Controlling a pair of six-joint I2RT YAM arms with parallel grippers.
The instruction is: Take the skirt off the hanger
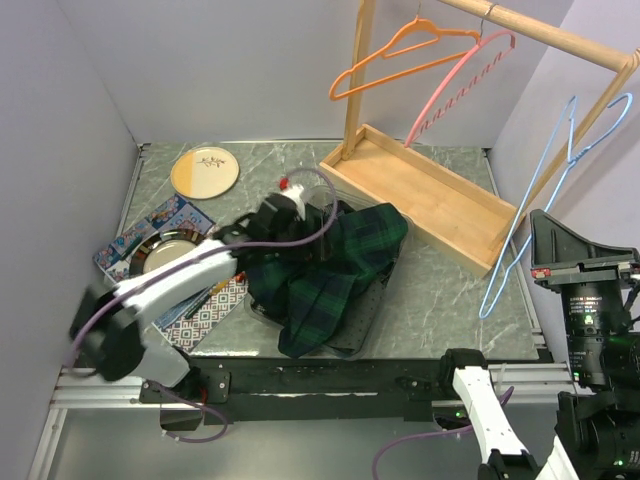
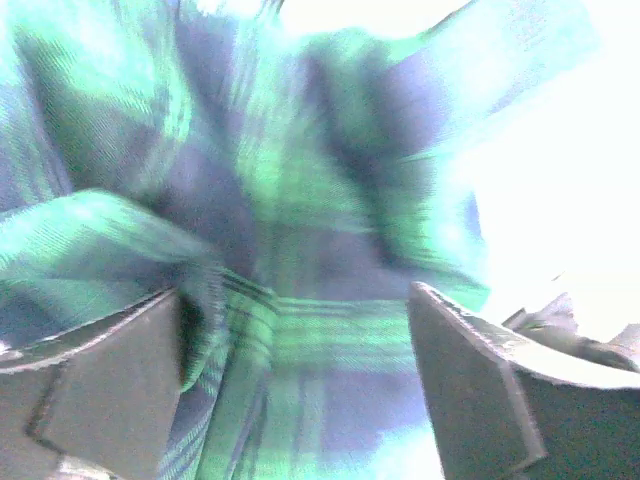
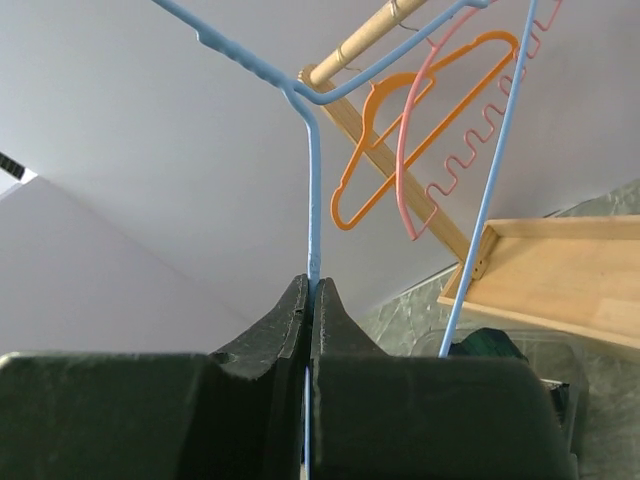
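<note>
The left tool (image 2: 295, 340) gapes wide just over the skirt (image 1: 335, 265), heaped in a tray (image 1: 372, 318) on the desk (image 1: 440, 300); the right tool (image 3: 310, 292) pinches the bare blue hanger (image 3: 313, 180). Soft, light, floppy cloth, I'd say: grab a thick fold.

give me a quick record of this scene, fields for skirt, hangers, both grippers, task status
skirt: dark green and navy plaid skirt, crumpled on clear plastic tray, on no hanger
held hanger: blue wire hanger, bare
right gripper: shut on the blue hanger
left gripper: open, over the skirt
wooden rack: orange plastic hanger, pink plastic hanger, both bare
task status: skirt appears removed
</note>
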